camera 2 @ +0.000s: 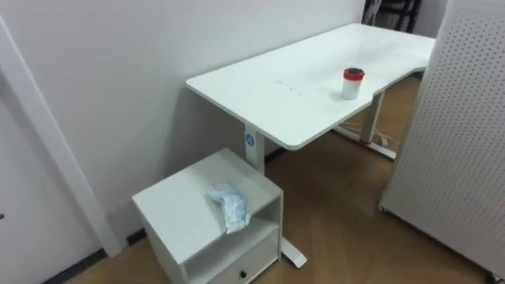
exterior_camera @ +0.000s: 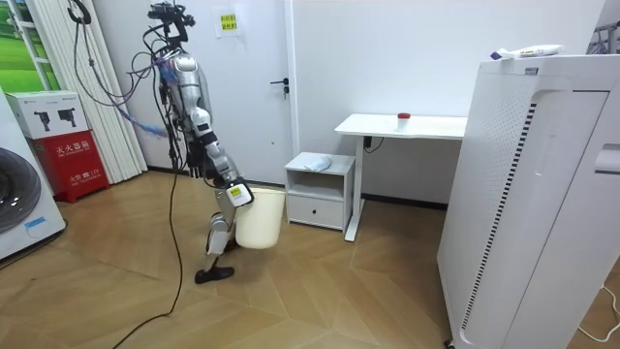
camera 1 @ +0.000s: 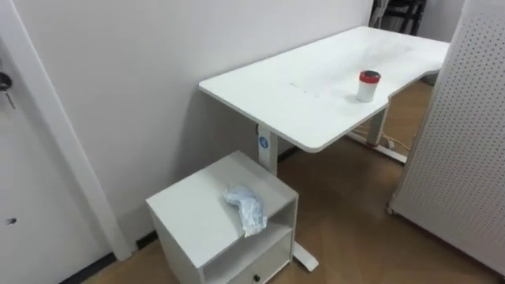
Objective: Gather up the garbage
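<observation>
Lying on the low white cabinet point(camera 1: 193, 213), near the front edge above the open shelf, the crumpled white and pale-blue wad of soft wrapping point(camera 1: 246, 207) is the garbage. Judge it light, limp and compressible, not fragile. Take hold across the bulkier upper part, since the trailing end is likely to slip.

The eye views show the wad's folds and a white cup with a red lid point(camera 1: 368, 85) on the white worktop point(camera 1: 316, 87). The room view adds the robot standing short of the cabinet, with what appears to be its right hand point(exterior_camera: 232, 194) at a cream waste bin point(exterior_camera: 260, 221). That hand is clamped on the bin.
</observation>
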`<state>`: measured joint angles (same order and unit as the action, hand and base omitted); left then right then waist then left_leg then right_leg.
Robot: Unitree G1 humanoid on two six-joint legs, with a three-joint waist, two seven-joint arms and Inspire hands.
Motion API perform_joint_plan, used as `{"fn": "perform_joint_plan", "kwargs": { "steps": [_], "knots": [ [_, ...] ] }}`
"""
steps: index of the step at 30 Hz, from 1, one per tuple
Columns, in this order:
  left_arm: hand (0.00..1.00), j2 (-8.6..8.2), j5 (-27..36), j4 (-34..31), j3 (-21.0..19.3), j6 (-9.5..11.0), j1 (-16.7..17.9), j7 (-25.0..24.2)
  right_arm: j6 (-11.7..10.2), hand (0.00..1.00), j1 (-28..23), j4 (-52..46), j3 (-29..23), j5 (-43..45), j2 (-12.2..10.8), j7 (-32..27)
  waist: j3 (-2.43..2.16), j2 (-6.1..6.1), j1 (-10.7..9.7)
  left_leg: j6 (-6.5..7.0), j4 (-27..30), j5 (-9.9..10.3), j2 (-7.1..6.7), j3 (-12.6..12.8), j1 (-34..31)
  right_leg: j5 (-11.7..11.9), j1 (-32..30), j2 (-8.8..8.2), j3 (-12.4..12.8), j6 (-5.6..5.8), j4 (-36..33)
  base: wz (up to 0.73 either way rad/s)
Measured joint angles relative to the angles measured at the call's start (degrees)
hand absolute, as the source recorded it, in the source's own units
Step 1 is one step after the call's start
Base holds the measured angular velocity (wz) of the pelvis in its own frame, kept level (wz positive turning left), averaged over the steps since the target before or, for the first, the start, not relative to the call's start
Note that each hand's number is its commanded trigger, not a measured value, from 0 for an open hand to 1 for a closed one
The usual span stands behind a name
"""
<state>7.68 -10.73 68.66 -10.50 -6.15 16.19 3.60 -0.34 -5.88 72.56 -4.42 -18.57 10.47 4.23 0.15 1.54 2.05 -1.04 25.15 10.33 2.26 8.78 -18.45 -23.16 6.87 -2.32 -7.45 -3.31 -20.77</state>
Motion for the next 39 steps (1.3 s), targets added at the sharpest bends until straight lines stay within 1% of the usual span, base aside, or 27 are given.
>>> {"fn": "perform_joint_plan", "kwargs": {
  "steps": [1,2,3,4,5,6,7,8,9,10,11,12,13,15,17,19,20,21,23,25,26,27,29,30,32,35,39],
  "knots": [
    [0.00,0.02,0.0,0.0,-0.1,0.0,0.5,0.0,0.1,1.00,-0.1,0.0,0.5,0.0,0.0,-0.1,-0.06,0.10,0.4,0.18,-2.0,-2.2,-0.13,0.0,-0.5,-0.2,0.3,-0.38,0.3,0.21,0.1,-0.68],
    [0.00,-0.02,0.1,0.0,-0.2,0.0,1.2,0.0,0.0,1.00,-0.4,-0.5,1.4,0.2,-0.1,-0.3,-0.01,0.22,0.5,0.58,-4.9,-6.6,-0.23,-0.1,-0.8,-0.7,1.1,-0.74,1.4,0.71,0.7,-0.46],
    [0.00,-0.08,0.1,0.0,-0.3,0.2,1.0,-0.1,0.0,1.00,-1.0,-1.1,2.0,0.7,-0.2,-0.4,-0.16,0.72,-0.1,1.97,-5.3,-9.8,-0.93,0.0,-0.7,-1.2,2.1,-1.20,2.0,1.51,1.9,-0.30],
    [0.00,-0.10,0.0,0.0,-0.2,0.4,0.7,-0.1,0.0,1.00,-1.1,-1.1,2.0,0.8,-0.2,-0.6,-0.36,1.15,-0.3,2.84,-5.1,-10.5,-1.38,0.3,-0.7,-1.4,2.3,-1.69,2.1,1.87,2.4,-0.12],
    [0.00,-0.10,0.1,0.0,-0.2,0.4,0.0,-0.3,0.0,1.00,-1.0,-1.0,1.9,1.1,-0.3,-0.9,-0.56,1.81,-0.4,3.33,-2.9,-9.2,-1.90,1.8,-0.8,-1.3,2.8,-2.85,2.3,2.70,3.5,-0.23],
    [0.00,-0.12,0.3,-0.1,-0.3,1.3,-1.2,-0.3,-0.5,1.00,-0.9,-1.4,1.9,1.4,0.1,-1.0,0.31,2.13,-0.4,3.58,0.5,-6.8,-1.54,2.3,-1.5,-0.6,3.8,-3.31,2.6,3.95,4.6,-0.30],
    [0.00,-0.01,0.6,-0.1,-0.4,1.9,-1.4,-0.3,-0.9,1.00,-0.9,-1.7,2.0,1.8,0.1,-0.9,0.41,2.03,-0.4,3.93,3.2,-5.5,-1.22,2.6,-2.3,-0.4,4.6,-3.55,2.9,4.31,5.1,-0.38],
    [0.00,0.27,1.5,-0.1,-0.4,2.7,-1.7,-0.1,-1.1,1.00,-0.7,-2.2,2.4,3.2,0.0,-1.2,1.44,2.49,0.1,5.40,10.6,-3.2,-0.90,4.0,-5.0,-0.2,6.8,-4.01,4.8,4.54,5.3,-0.28],
    [0.00,-0.05,1.9,-0.1,-0.4,3.0,-2.0,-0.1,-0.9,1.00,-1.3,-2.2,2.6,3.4,0.5,-1.8,0.06,2.26,-0.5,4.97,9.4,-2.5,-1.13,3.7,-5.6,-0.3,7.5,-4.49,5.7,4.71,4.2,-0.21],
    [0.00,-0.25,2.0,0.0,-0.3,3.2,-2.8,-0.1,-0.6,1.00,-1.9,-2.6,2.0,3.7,0.9,-2.5,-0.16,1.72,-0.5,5.39,8.8,-0.7,-1.39,4.3,-4.6,-1.4,6.1,-5.44,4.3,6.41,-1.4,-0.07],
    [0.00,-0.18,2.2,0.1,-0.3,3.3,-3.2,0.0,-0.4,1.00,-2.3,-2.8,1.7,3.6,0.8,-2.9,-0.45,1.24,-0.3,5.74,9.1,0.8,-1.84,4.9,-3.7,-1.7,5.1,-6.58,3.6,7.07,-5.2,-0.11],
    [0.00,-0.11,2.8,0.0,-0.3,3.8,-4.2,0.4,-0.3,1.00,-2.3,-3.0,0.6,3.6,0.9,-3.7,-0.07,2.17,-0.1,6.60,9.6,2.8,-3.04,5.6,-1.8,-0.8,2.7,-8.68,2.2,8.05,-13.2,-0.09],
    [0.00,-0.08,3.2,0.0,-0.3,3.8,-4.8,0.8,-0.3,1.00,-1.8,-3.3,0.2,3.6,0.9,-4.2,0.07,2.39,-0.2,7.12,9.8,3.6,-3.55,6.1,-0.8,0.6,1.6,-9.58,1.4,8.42,-17.0,-0.08],
    [0.00,0.26,4.4,0.0,1.1,4.0,-6.9,3.1,-1.7,1.00,-1.8,-4.0,-0.2,3.6,0.8,-4.9,0.15,1.66,-0.2,8.00,8.8,6.1,-4.97,6.2,3.5,10.2,-1.5,-12.22,0.1,7.25,-27.8,0.00],
    [0.00,0.66,4.3,-0.4,1.7,4.7,-8.0,4.7,-2.3,1.00,-1.5,-4.0,-0.1,3.1,0.4,-4.9,0.14,1.02,0.0,8.53,6.3,7.1,-5.35,5.8,6.8,17.0,-4.0,-13.26,-0.5,6.49,-33.0,-0.06],
    [0.00,1.00,4.3,-1.9,2.5,5.3,-7.9,6.5,-2.8,1.00,-0.8,-4.7,0.0,2.3,0.2,-4.5,0.29,0.45,0.0,8.58,3.5,7.1,-5.05,5.1,9.6,14.0,-8.4,-12.88,-1.2,6.43,-37.3,-0.02],
    [0.00,1.05,4.3,-2.6,3.7,5.9,-7.9,7.8,-2.8,1.00,-0.8,-5.6,0.7,1.5,0.2,-4.6,0.31,-0.17,-0.2,8.56,1.7,7.1,-4.64,4.9,11.2,11.1,-11.6,-12.31,-2.2,6.39,-37.7,0.07],
    [0.00,1.03,4.3,-3.8,4.0,6.4,-8.0,8.4,-2.9,1.00,-0.7,-6.1,1.1,0.7,0.2,-4.7,0.00,-0.61,-0.1,8.56,0.5,7.1,-4.63,4.8,12.2,8.8,-13.8,-12.22,-2.9,6.52,-35.3,0.08],
    [0.00,0.92,4.0,-5.3,4.2,7.4,-7.9,9.2,-3.4,1.00,-0.3,-6.4,2.2,0.7,0.1,-4.8,0.01,-0.47,-0.1,8.43,-1.0,7.0,-4.00,4.4,13.5,6.3,-15.7,-10.84,-4.3,6.65,-25.7,0.14],
    [0.00,0.97,4.1,-6.0,5.3,8.1,-8.4,10.0,-3.9,1.00,0.3,-6.1,3.3,0.7,0.1,-4.4,0.06,-0.06,-0.6,7.97,-2.4,6.8,-3.86,3.2,14.1,6.6,-15.9,-9.37,-5.0,6.65,-13.4,0.26],
    [0.00,0.92,4.0,-6.5,6.1,8.3,-9.2,10.6,-4.1,1.00,0.6,-5.9,3.5,0.8,-0.1,-4.1,0.00,0.63,-0.5,7.71,-2.6,6.9,-3.94,3.2,14.1,10.0,-15.7,-8.69,-5.7,7.18,-5.5,0.38],
    [0.00,0.36,3.7,-7.5,6.5,8.8,-9.5,11.3,-4.5,1.00,0.7,-5.4,4.1,1.0,-0.1,-4.1,-0.48,0.47,-1.1,7.21,-2.7,7.0,-3.40,1.8,14.4,11.4,-14.5,-7.43,-6.6,7.70,-3.2,0.32],
    [0.00,0.16,3.3,-9.2,6.8,10.3,-9.6,12.8,-5.4,1.00,1.8,-3.7,5.9,1.1,-0.3,-4.0,-0.26,-0.07,-0.7,6.33,-4.3,6.5,-2.66,1.7,15.4,12.8,-12.3,-5.84,-7.0,7.49,0.5,0.06],
    [0.00,0.14,2.7,-9.7,7.2,11.4,-9.9,14.0,-5.9,1.00,2.5,-3.0,7.0,1.2,-0.3,-4.0,0.20,-0.39,-0.5,6.11,-5.1,6.4,-2.28,2.0,16.0,13.3,-11.5,-5.20,-6.9,7.39,2.2,-0.17],
    [0.00,0.16,2.1,-10.7,7.4,12.5,-10.0,15.5,-6.3,1.00,2.9,-1.8,7.8,1.2,-0.3,-4.3,0.31,-0.63,-0.4,5.88,-6.0,6.3,-2.08,2.1,16.4,13.3,-11.0,-4.76,-6.8,7.33,3.3,-0.09],
    [0.00,0.19,-0.4,-17.2,7.4,12.8,-9.2,18.2,-7.0,1.00,2.5,-1.2,7.8,1.2,-0.3,-4.0,0.40,-0.49,-0.6,5.41,-7.5,6.0,-1.95,2.1,17.4,13.3,-10.3,-4.32,-6.8,7.33,4.4,0.00],
    [0.00,0.41,-4.5,-22.8,7.2,17.1,-11.7,22.9,-8.4,1.00,2.8,0.0,7.8,1.2,-0.3,-3.5,0.43,-0.55,-0.5,5.15,-8.7,5.8,-1.92,2.2,18.7,13.3,-9.8,-3.90,-6.1,7.29,5.1,-0.10]
  ]
}}
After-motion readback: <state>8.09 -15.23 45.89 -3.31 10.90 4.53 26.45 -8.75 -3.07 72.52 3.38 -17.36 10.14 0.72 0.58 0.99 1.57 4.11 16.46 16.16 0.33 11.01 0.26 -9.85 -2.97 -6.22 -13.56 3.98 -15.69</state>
